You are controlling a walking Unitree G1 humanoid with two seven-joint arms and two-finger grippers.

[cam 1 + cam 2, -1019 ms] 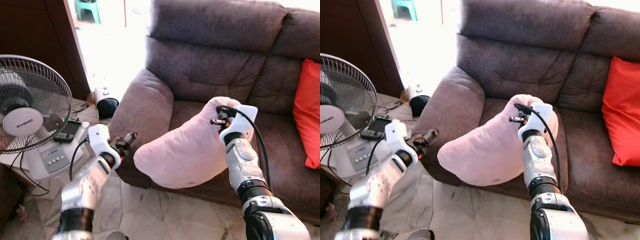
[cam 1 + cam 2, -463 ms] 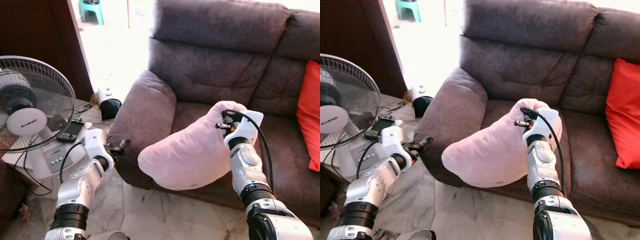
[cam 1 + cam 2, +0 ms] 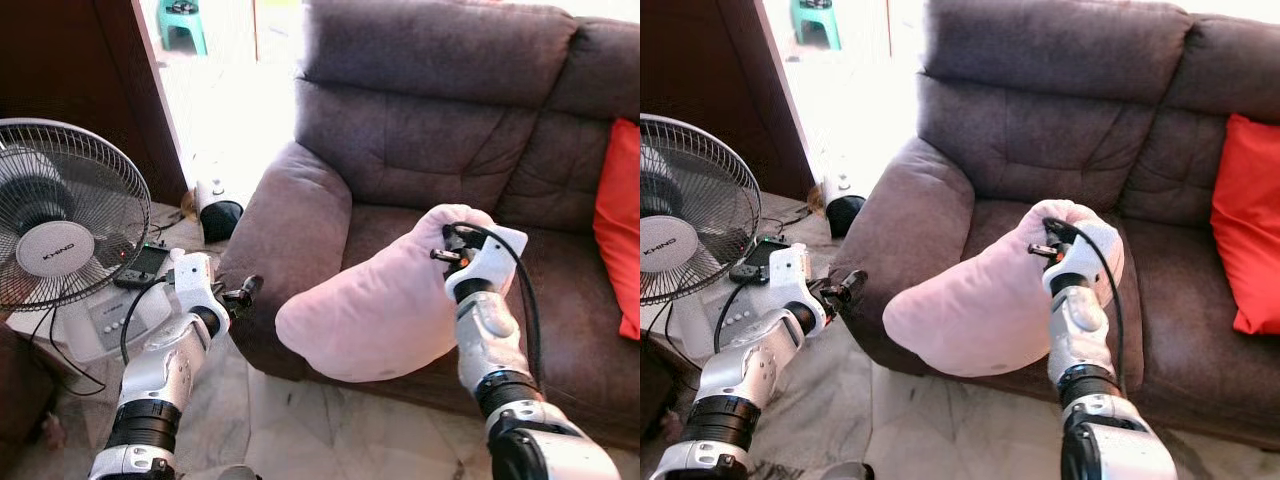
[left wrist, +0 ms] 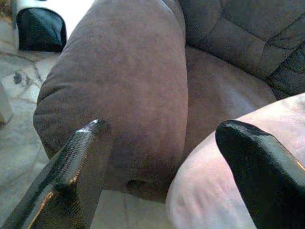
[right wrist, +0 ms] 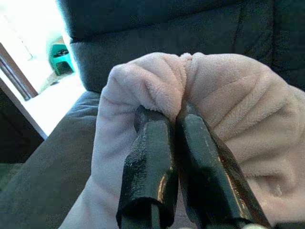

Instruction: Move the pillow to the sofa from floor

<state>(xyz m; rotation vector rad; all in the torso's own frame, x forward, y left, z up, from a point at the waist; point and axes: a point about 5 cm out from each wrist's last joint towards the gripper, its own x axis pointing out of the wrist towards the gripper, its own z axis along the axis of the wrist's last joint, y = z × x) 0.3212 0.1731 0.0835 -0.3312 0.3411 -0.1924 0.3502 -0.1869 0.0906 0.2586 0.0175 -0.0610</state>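
Sofa [image 3: 430, 150] behind; right tool [image 5: 177, 119] pinching pillow [image 3: 380, 310]; left tool [image 4: 157, 143] spread, empty.

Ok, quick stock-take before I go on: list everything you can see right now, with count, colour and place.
pillow: one, pale pink, held up over the front edge of the sofa seat
sofa: one, dark grey-brown, ahead
cushion: one, red, on the sofa's right side
fan: one, white, on a small white table to the left
black and white object: one, on the floor beside the sofa's armrest
stool: one, green, far back in the bright doorway
left gripper: jaws open, near the armrest
right gripper: jaws shut, pinching a fold of the pillow
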